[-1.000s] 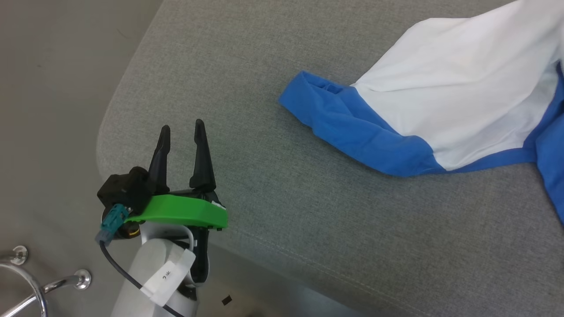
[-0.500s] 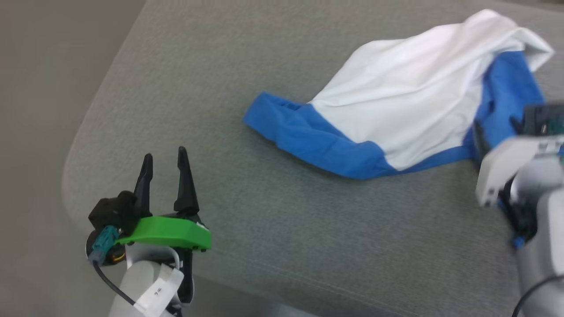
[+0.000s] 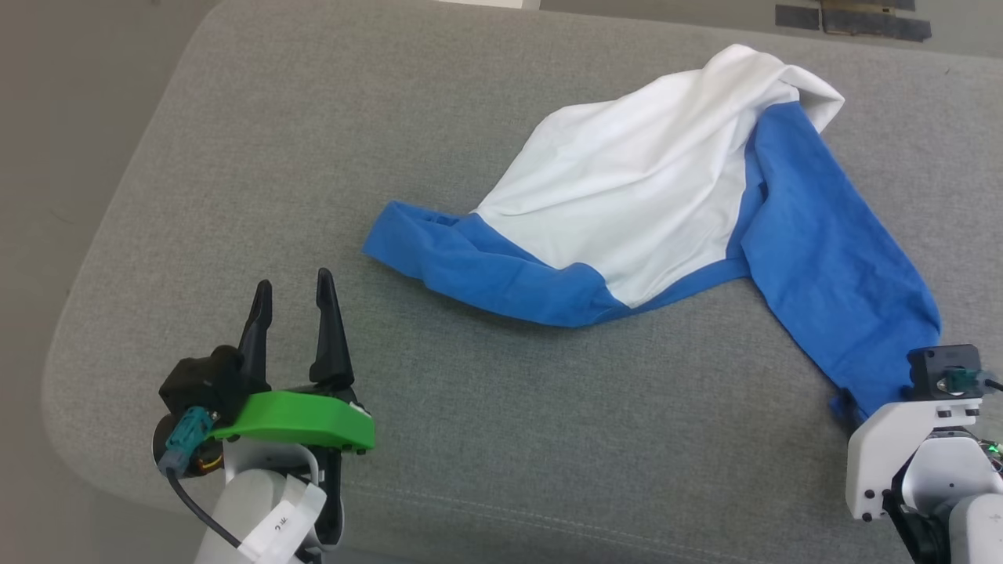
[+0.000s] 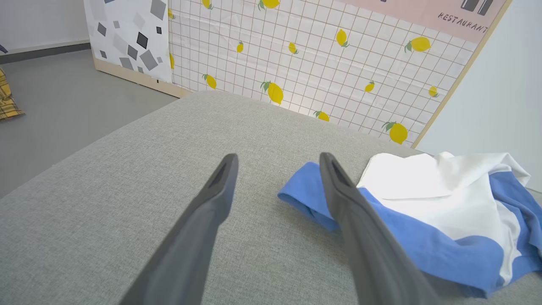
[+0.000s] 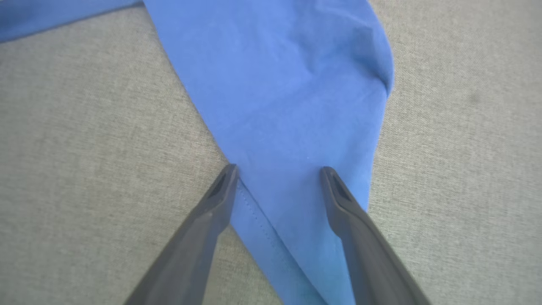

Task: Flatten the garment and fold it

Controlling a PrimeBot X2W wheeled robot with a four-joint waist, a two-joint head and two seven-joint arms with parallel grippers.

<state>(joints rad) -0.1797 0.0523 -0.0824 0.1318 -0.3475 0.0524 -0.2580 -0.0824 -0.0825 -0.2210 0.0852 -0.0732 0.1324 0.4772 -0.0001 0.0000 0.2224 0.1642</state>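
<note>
The garment (image 3: 627,188) lies rumpled on the grey cushion (image 3: 329,117), white body in the middle. One blue sleeve (image 3: 486,274) reaches left and the other (image 3: 838,266) stretches toward the lower right. My left gripper (image 3: 292,280) stands open over bare cushion, left of the shirt. In the left wrist view, the garment (image 4: 423,199) lies to the right beyond its open fingers (image 4: 278,159). My right arm's white wrist housing (image 3: 901,446) sits at the end of the right sleeve. My right gripper (image 5: 277,169) is open, with the blue sleeve (image 5: 288,84) lying flat between its fingers, not pinched.
The cushion's rounded corner (image 3: 70,345) and front edge drop to grey floor (image 3: 47,157) on the left. Dark tape strips (image 3: 854,17) mark the floor beyond the far edge. A lemon-patterned panel (image 4: 296,63) stands behind the cushion.
The head camera has shifted, bringing more of the shirt and the right arm into view. The right gripper has opened and let go; the right sleeve now lies stretched out. The left gripper has moved only slightly.
</note>
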